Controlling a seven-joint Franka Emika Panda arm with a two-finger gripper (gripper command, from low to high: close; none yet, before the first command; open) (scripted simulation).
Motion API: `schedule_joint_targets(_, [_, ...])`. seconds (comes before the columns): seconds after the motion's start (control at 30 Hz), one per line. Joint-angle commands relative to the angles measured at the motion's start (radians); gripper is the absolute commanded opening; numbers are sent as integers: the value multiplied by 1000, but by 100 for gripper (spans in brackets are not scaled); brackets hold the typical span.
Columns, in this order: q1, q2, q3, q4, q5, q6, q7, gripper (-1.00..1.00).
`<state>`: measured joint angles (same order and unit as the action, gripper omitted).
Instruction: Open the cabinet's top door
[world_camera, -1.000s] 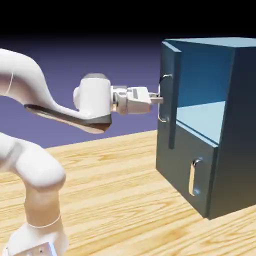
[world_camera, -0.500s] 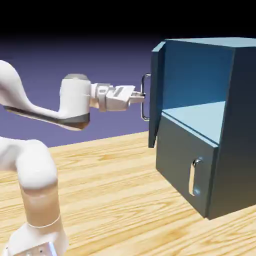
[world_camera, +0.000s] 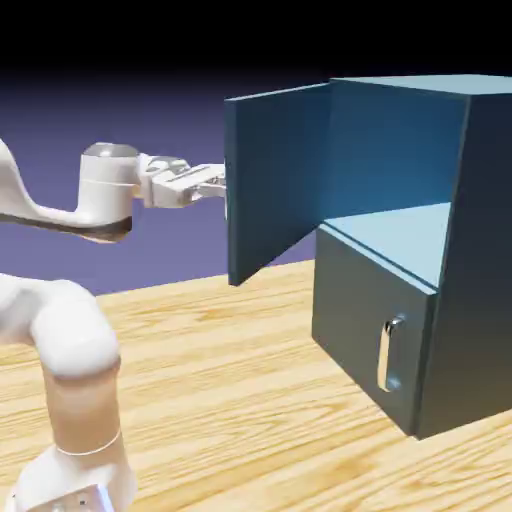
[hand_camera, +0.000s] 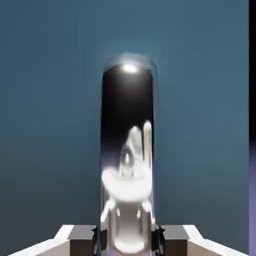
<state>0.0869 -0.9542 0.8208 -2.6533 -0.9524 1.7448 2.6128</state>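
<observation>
Swung wide since the earlier frame, its handle (hand_camera: 127, 100) clamped in the pincer (hand_camera: 128, 240), the top door (world_camera: 278, 175) stands toward nine o'clock of the cabinet (world_camera: 480, 250). Opening looks nearly finished; next calls for a short pull, then release.

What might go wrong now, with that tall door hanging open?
The jaws pinch the shiny handle between them, so a pull off the hinge's arc might make them slip. The tall door already stands wide open; pulling much further could strain its hinge side.
</observation>
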Motion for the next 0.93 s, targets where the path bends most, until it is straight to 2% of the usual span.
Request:
schedule_joint_targets(0.0, [-19,17,36,31,28,-42,1,-100])
schedule_joint_targets(0.43, [-430,149,492,474,263,-477,3,-100])
schedule_joint_targets(0.9, [-917,10,800,956,414,-787,-116,-100])
